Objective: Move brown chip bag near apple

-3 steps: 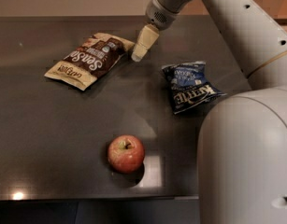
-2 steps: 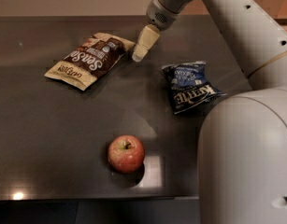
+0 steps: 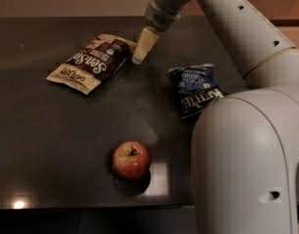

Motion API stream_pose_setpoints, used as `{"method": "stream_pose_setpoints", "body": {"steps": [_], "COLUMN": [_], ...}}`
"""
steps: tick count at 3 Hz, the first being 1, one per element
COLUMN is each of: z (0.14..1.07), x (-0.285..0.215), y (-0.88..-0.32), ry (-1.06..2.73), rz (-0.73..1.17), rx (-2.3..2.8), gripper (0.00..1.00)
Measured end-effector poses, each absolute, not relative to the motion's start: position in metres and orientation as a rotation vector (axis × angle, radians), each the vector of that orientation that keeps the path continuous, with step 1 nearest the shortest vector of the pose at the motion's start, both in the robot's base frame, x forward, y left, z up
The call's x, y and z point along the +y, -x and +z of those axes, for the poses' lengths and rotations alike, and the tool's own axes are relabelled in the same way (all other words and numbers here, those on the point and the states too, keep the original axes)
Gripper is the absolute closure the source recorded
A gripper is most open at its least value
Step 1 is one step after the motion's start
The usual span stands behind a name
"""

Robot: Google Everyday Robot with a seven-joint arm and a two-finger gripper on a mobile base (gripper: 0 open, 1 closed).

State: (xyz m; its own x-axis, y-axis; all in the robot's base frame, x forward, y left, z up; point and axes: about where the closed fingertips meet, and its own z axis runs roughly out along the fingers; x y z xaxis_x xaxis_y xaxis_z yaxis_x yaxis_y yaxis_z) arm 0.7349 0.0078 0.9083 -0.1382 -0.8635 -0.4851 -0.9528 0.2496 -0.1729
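The brown chip bag (image 3: pixel 93 62) lies flat on the dark bench (image 3: pixel 51 145), in its far-left part, closer to the far edge than to the near one. Its long axis runs on a diagonal: the cream end with small lettering points toward the left edge and a little toward the near edge, and the other end points toward the far edge and the right.

The gripper (image 3: pixel 140 50) hangs from the arm (image 3: pixel 227 23) at that far-right end of the bag, tip down, just beside the bag's corner. Whether it touches the bag is not clear. From the gripper, nearly the whole bag stretches away to the left and toward the near edge. This view does not show how far open the gripper is, nor whether it has hold of anything.

The apple (image 3: pixel 131 160) sits close to the near edge, about midway along it and well apart from the bag. A dark-blue chip bag (image 3: pixel 197 89) lies toward the right, partly behind the robot's white body.

By my reading, the grasp is not yet secured. The coming move depends on taking this nearest end of the bag and carrying it toward the near edge, slightly rightward, to the apple.
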Motion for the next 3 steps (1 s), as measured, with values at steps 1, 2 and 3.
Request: {"method": "stream_pose_setpoints", "body": {"steps": [1,2,3], "z": [0.903,0.893,0.880], "x": [0.019,0.038,0.054], "y": [-0.751,-0.763,-0.770], "ry": [1.646,1.664,1.687], "rz": [0.220,0.238,0.275], "rx": [2.035,2.029,2.028], "gripper": [0.00,0.00,0.00]}}
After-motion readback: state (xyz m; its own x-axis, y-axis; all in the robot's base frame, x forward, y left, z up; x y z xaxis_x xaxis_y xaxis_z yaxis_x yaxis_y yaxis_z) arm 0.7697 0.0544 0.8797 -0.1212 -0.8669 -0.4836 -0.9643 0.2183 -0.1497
